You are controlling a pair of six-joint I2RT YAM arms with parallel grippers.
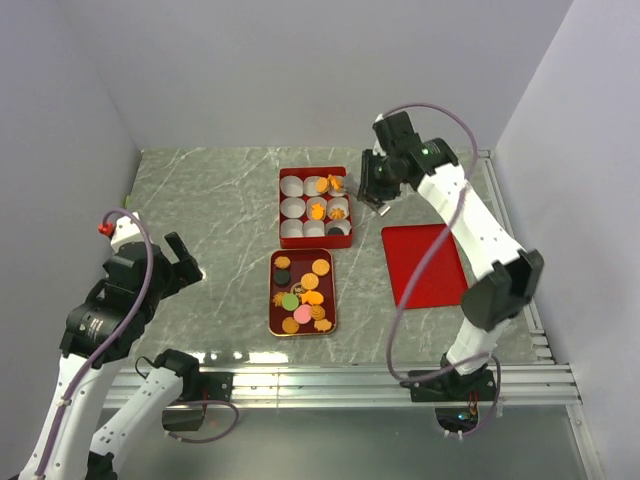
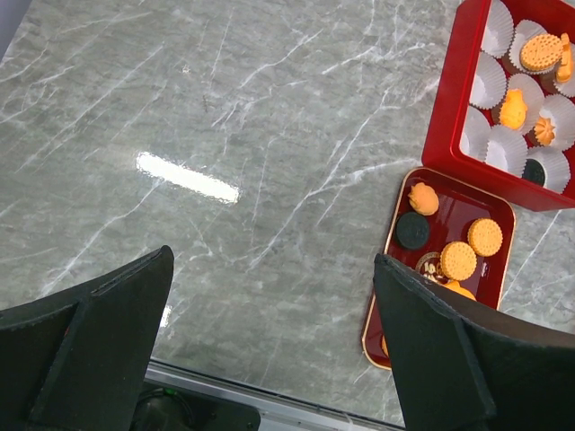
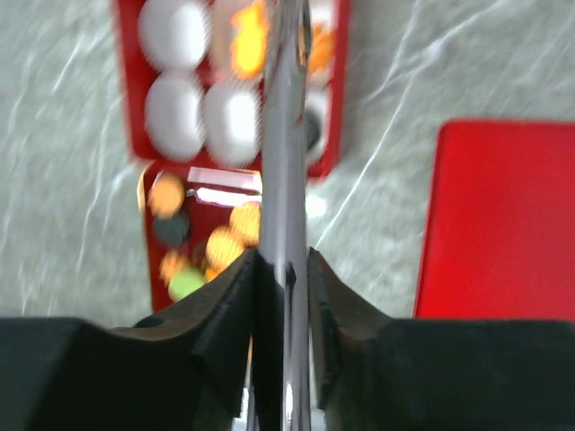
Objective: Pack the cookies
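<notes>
Clearly the marble table [image 1: 210, 200] carries everything. Above its far right part, the right gripper [image 3: 284, 269] has its fingers pressed close around a thin shiny metal tool [image 3: 284, 135], whose tip points over the right-hand column of the red box [image 1: 282, 205]; that view is blurred, so the tip's contact cannot be told. At the near left, the left gripper [image 2: 272, 269] hangs over bare marble, its jaws spread wide and holding nothing. A flat red lid [image 1: 425, 265] lies right of the box, apart from it. Near the box's front edge sits a small red tray [image 1: 271, 295]. Most cookies [image 1: 321, 267] lie on the tray; a few sit in the box's white paper cups [image 1: 293, 207].
</notes>
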